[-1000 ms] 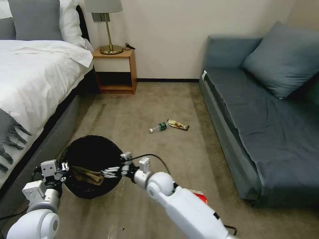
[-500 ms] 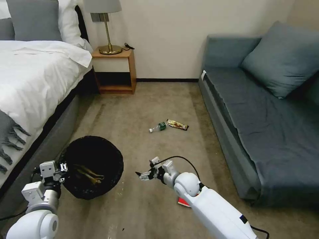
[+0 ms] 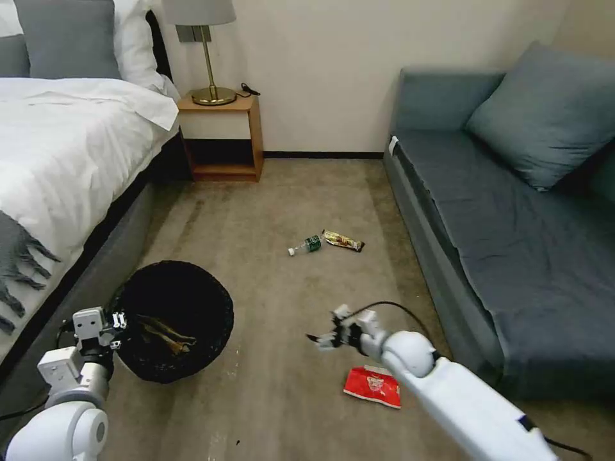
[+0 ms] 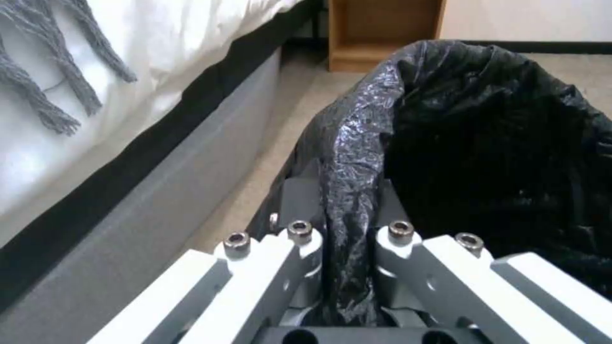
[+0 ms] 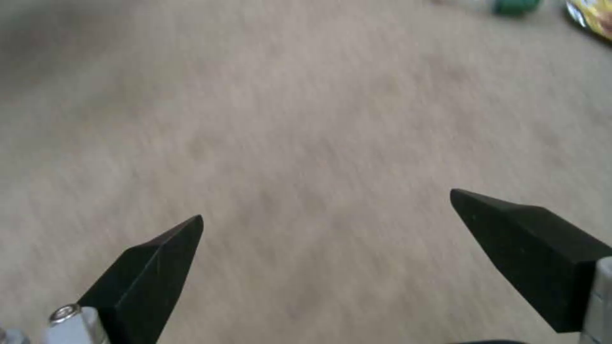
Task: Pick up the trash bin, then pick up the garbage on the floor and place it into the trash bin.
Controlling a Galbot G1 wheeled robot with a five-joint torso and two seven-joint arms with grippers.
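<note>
Head view, left to right.

Left gripper (image 3: 118,320): low at the robot's left, pinched onto the rim of the trash bin (image 3: 173,320); the left wrist view shows its jaws pressed together on a fold of the black liner (image 4: 347,191). Position unchanged over the last second.

Trash bin: held beside the bed (image 3: 64,147), above the floor (image 3: 282,192). Contents: a brown banana peel (image 3: 160,334), lying at the bottom.

Right gripper (image 3: 322,339): a second ago it hung over the bin's opening; now it has swung rightward, well clear of the rim, and hovers over bare carpet. Jaws spread wide and holding nothing, as the right wrist view confirms.

Red snack packet (image 3: 373,387): flat on the floor, just beside and below the right forearm; newly uncovered by the arm's swing.

Small bottle (image 3: 306,244) and candy bar wrapper (image 3: 343,241): side by side farther out, toward the sofa (image 3: 512,243); untouched.

Assessment: one piece appears delivered, three remain. The empty gripper's travel suggests the packet is the next pickup.
</note>
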